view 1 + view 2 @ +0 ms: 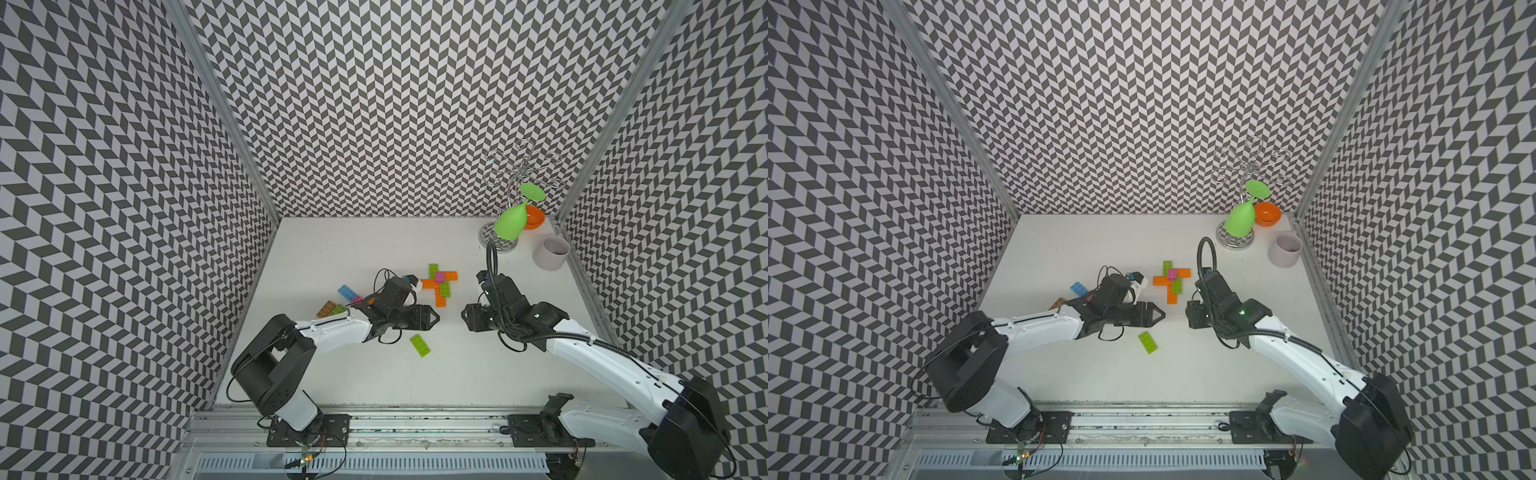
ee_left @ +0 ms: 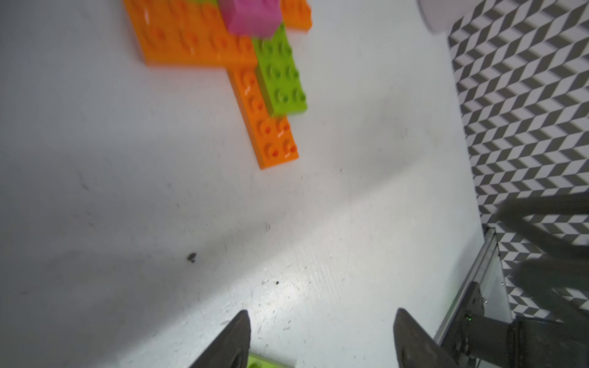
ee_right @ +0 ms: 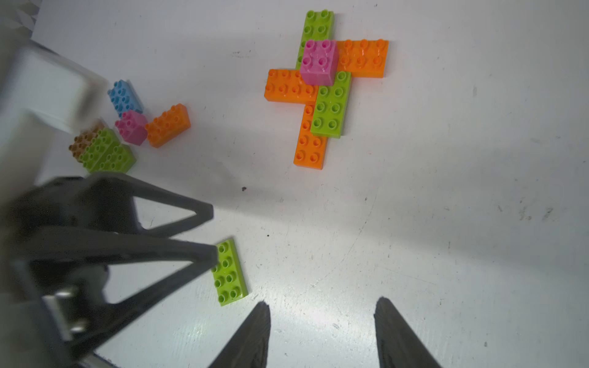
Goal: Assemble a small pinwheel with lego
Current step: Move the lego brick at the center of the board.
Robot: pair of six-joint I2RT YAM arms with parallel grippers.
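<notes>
Brick of lime-green plastic point(image 1: 420, 345), flat, oblong and studded, lies loose on the white surface point(image 1: 457, 374), just beside our left end effector point(image 1: 434, 318) at its seven o'clock in a top view, long axis running eleven to five. Our right end effector point(image 3: 322, 304) sits farther, at the brick's two o'clock. Both have jaws apart, empty. We judge the left one nearer for the pick.

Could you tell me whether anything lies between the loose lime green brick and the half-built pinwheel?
No brick or other object does: bare table separates the loose lime brick from the pinwheel. Only the open grippers hang beside that path.
</notes>
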